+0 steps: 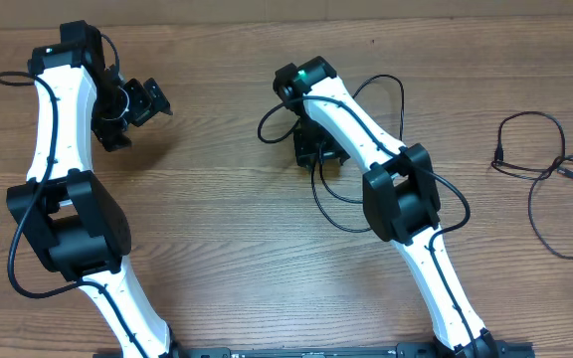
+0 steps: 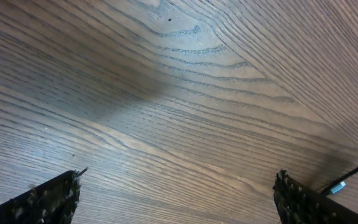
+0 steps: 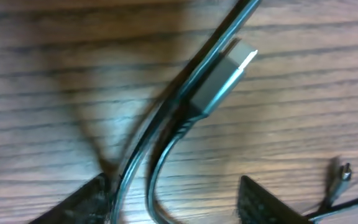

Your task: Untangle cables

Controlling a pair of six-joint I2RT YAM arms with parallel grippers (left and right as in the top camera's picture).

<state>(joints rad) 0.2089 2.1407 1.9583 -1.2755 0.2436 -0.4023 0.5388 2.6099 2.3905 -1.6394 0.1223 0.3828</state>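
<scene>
Overhead view: a brown table (image 1: 217,229) with strong wavy wood grain fills almost the whole picture. Only a thin pale strip shows past its far edge, and too little of it shows to say what it is.

The right gripper (image 1: 316,149) hangs low over the middle of the table, nose down and half hidden by its own arm. Some of the cables (image 3: 179,112) lie directly beneath it. In the right wrist view two black cords run side by side between its fingers (image 3: 263,205). One cord ends in a silver plug (image 3: 229,71) lying on the wood just beyond the fingertips. The jaws stand partly apart: the cords pass close to one finger and bare wood shows before the other, so nothing is pinched. A second, smaller plug (image 3: 340,173) lies just outside that other finger.

Well to the right of the right gripper, near the table's edge, loose strands (image 1: 548,174) sprawl in open loops.

Well to the left of the right gripper, the left gripper (image 2: 176,199) hovers with its fingers spread wide. Only bare, shadowed grain lies between them, and it holds nothing.
</scene>
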